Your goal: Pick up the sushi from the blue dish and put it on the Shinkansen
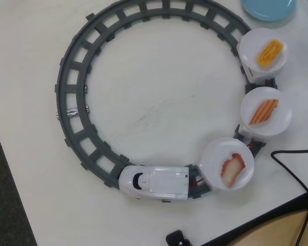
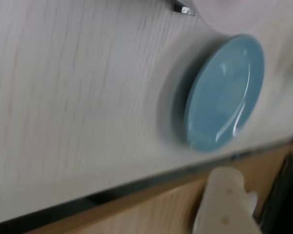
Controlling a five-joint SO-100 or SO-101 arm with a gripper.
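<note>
The yellow-orange sushi (image 1: 269, 53) lies on the rearmost white plate (image 1: 251, 43) of the Shinkansen (image 1: 154, 183), which stands on the grey ring track (image 1: 77, 77) at the bottom of the overhead view. The blue dish (image 1: 269, 7) sits at the top right edge, with nothing on its visible part. In the wrist view the blue dish (image 2: 224, 92) is empty and lies near the table edge. My gripper (image 2: 237, 187) shows blurred at the bottom, its white fingers (image 2: 224, 200) close together with nothing between them, off the table's edge. The gripper is out of the overhead view.
An orange-and-white striped piece (image 1: 263, 111) and a red-and-white piece (image 1: 232, 167) lie on the train's other two white plates. A black cable (image 1: 292, 164) runs over the table's right corner. A small black object (image 1: 177, 238) sits at the bottom edge. The table edge (image 2: 136, 187) crosses the wrist view.
</note>
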